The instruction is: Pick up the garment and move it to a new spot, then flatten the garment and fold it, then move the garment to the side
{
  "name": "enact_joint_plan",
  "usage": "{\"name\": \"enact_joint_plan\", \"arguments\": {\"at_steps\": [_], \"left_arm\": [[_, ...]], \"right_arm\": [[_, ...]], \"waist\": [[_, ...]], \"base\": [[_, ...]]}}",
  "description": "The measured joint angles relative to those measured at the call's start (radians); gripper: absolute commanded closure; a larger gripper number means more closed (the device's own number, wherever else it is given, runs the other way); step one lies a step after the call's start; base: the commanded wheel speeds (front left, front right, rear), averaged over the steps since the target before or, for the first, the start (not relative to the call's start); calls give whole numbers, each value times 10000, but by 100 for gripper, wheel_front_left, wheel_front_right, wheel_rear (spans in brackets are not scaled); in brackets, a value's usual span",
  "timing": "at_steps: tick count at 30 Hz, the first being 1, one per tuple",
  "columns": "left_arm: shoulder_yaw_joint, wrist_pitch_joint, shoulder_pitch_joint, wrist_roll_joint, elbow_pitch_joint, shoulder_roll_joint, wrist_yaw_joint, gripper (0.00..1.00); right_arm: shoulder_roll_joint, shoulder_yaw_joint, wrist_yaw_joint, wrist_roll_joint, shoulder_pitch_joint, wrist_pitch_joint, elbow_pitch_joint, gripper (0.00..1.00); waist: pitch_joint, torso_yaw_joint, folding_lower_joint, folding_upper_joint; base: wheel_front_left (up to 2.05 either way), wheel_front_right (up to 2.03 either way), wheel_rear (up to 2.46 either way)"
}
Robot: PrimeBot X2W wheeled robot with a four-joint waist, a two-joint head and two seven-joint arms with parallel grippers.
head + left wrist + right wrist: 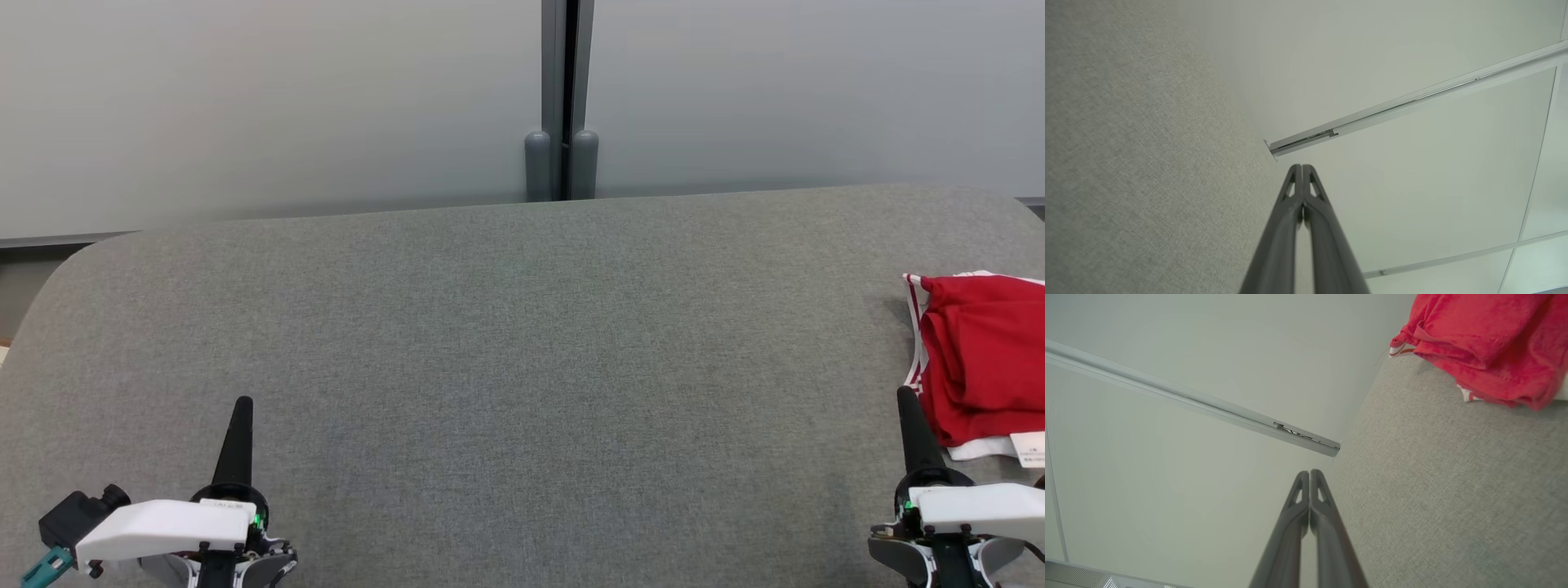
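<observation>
Starting nearest, at the lower left of the head view: seeing the left hand [242,408] sitting over the near part of the desk [522,367], its dark fingers pointing away and pressing flat together, gripping nothing. Confirming this through the left wrist view, with both fingertips meeting and bare grey fabric stretching alongside.

Moving to the lower right of the head view: finding the right hand [906,398] likewise pointing away, fingers closing tip to tip on nothing.

Looking just past and to the right of that right hand: spotting the garment [984,351], red, lying in a folded, slightly rumpled bundle at the desk's far right edge, partly running out of the head view. Noting a white striped trim [914,327] along its left side and a small white label [1029,449] at its near corner. Placing it near the right fingertips yet apart from them, going by the right wrist view, with a strip of grey fabric showing between. Placing it well apart from the left hand, across the whole width of the desk.

Reaching farthest: seeing pale wall panels [245,106] rising behind the desk, meeting at a grey upright post [562,98].
</observation>
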Motion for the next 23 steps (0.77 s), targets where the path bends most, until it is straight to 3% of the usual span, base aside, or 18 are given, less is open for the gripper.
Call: {"name": "enact_joint_plan", "arguments": {"at_steps": [23], "left_arm": [[360, 525, -232, -1661, 6, 0, -219, 100]], "right_arm": [[-4, -192, -2, 2050, -108, 491, -88, 100]], "waist": [[-10, -97, 0, 0]], "base": [[0, 0, 0]]}}
